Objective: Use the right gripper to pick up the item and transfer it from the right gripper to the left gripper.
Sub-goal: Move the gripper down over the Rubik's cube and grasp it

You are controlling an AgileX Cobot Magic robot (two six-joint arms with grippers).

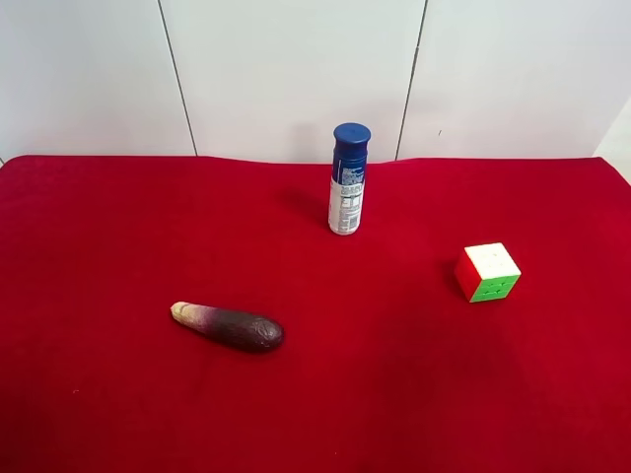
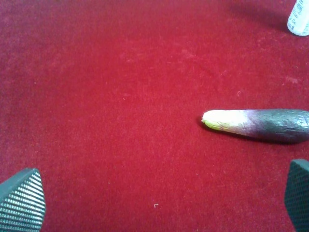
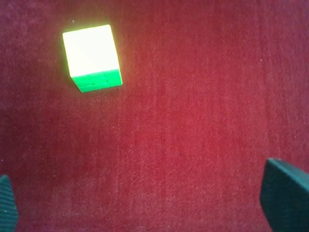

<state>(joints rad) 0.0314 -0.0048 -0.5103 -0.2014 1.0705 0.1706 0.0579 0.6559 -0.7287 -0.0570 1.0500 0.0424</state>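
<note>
The puzzle cube (image 1: 488, 271) rests on the red cloth at the right of the exterior high view, showing white, red and green faces. It also shows in the right wrist view (image 3: 91, 58), ahead of my right gripper (image 3: 149, 203) and apart from it. That gripper is open and empty; only its two fingertips (image 3: 285, 193) show at the frame's corners. My left gripper (image 2: 159, 198) is open and empty above the cloth, its textured fingertips (image 2: 21, 200) wide apart. Neither arm shows in the exterior high view.
A white spray can with a blue cap (image 1: 347, 179) stands upright at the back middle; its base shows in the left wrist view (image 2: 299, 19). A dark purple-brown vegetable (image 1: 229, 326) lies at front left, near my left gripper (image 2: 260, 124). White wall panels stand behind the table.
</note>
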